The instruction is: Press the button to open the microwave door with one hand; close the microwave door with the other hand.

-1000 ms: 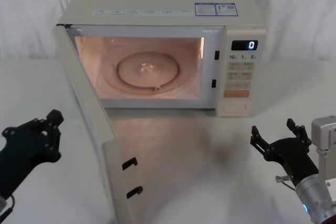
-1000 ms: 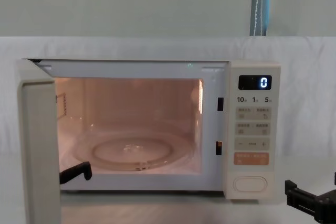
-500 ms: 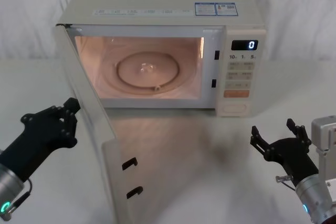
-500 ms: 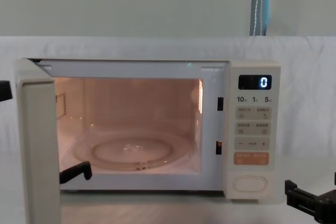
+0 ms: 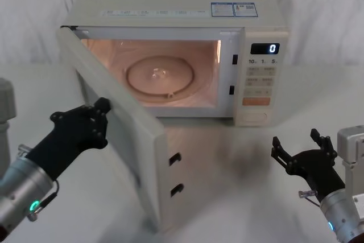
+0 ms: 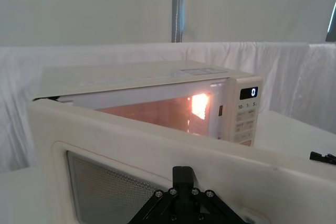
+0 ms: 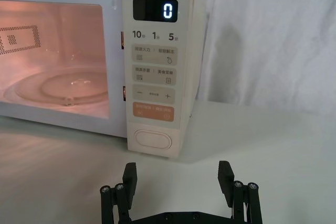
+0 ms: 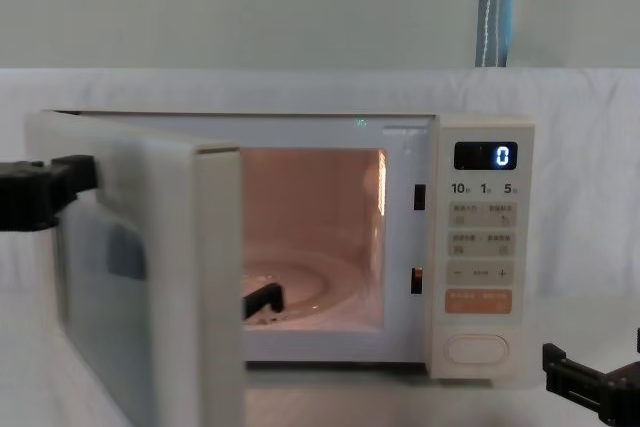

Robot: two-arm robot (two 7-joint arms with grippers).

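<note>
Clearly closing step: left gripper (image 5: 96, 119), jaws' state indeterminate, pressed the half-open microwave door (image 5: 122, 140); right gripper (image 5: 301, 151), jaws released, idled near the button (image 5: 253, 117); next, push until latched.

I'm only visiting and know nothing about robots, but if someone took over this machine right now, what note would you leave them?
Left black gripper: against the outer face of the cream microwave door with the dark window; finger state unclear.
Right black gripper: open, holding nothing, hovering low over the table in front of the control panel.
Boxy cream microwave: cavity lit, door part-way swung, not latched.
Wide cream oval button: nothing touching it.
Done: door is open, so the button step looks finished.
Left: push the door fully shut, then draw the left arm back.
</note>
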